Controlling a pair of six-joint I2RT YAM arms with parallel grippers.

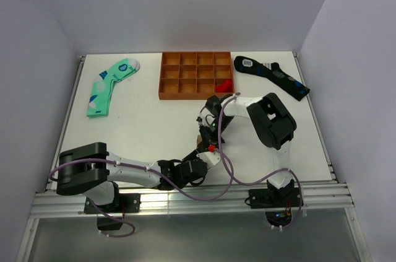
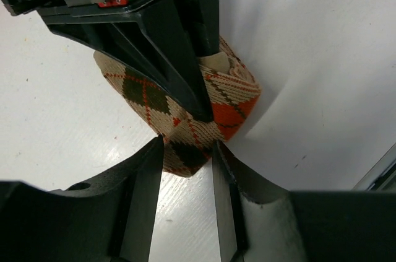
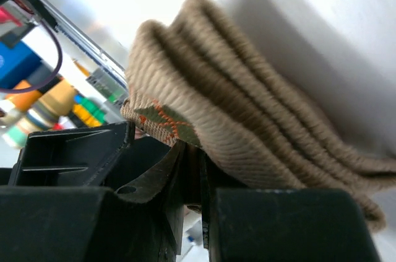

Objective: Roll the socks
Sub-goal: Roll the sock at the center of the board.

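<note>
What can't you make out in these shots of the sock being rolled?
- Top view: argyle sock nearly all hidden beneath both arms' wrists.
- Left wrist view: unclear whether left gripper truly pinches the sock's end; right gripper covers its middle.
- Right wrist view: sock too close, cut off at the right edge.
- Top view: red item in the tray too small to identify.

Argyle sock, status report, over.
Right gripper shut on argyle sock. Left gripper straddling its rolled end, grip unclear. Green sock, black sock, tray lie well away.

Three socks [image 1: 110, 85] [image 1: 272, 76] [image 2: 142, 98], one tray [image 1: 185, 96]
</note>
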